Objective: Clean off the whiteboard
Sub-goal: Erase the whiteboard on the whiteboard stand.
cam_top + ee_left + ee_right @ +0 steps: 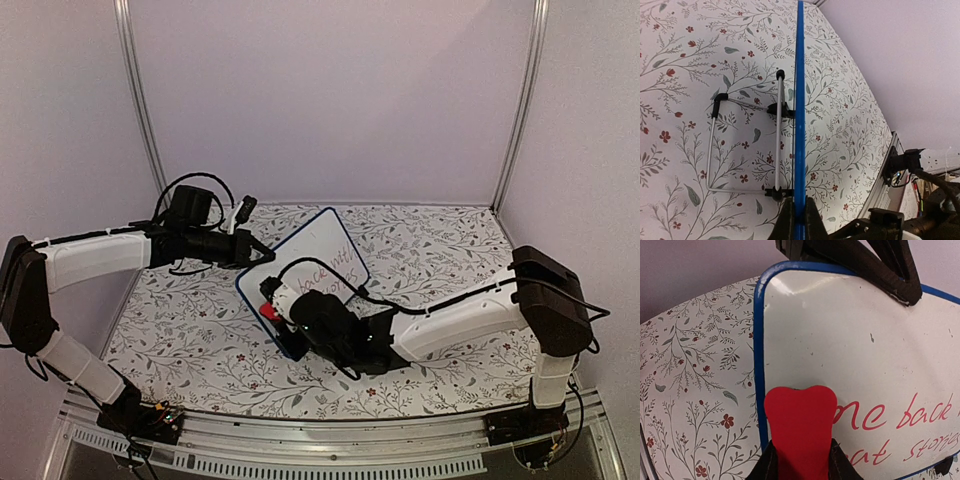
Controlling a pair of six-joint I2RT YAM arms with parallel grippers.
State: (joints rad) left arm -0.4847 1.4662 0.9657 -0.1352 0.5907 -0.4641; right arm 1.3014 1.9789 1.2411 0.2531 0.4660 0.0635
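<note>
Pinching its rim, the left gripper [799,214] holds the whiteboard [799,100] (likely light, stiff, slick-faced); the right gripper [800,457] clamps a red eraser [800,415].

This looks like a robot test cell in a lab. Plain pale panels [330,100] on metal posts [140,110] box in a floral-papered surface [440,250]. The left arm [95,258] and right arm [460,318] are bolted to an aluminium rail [330,440], with loose cables [195,182].
</note>
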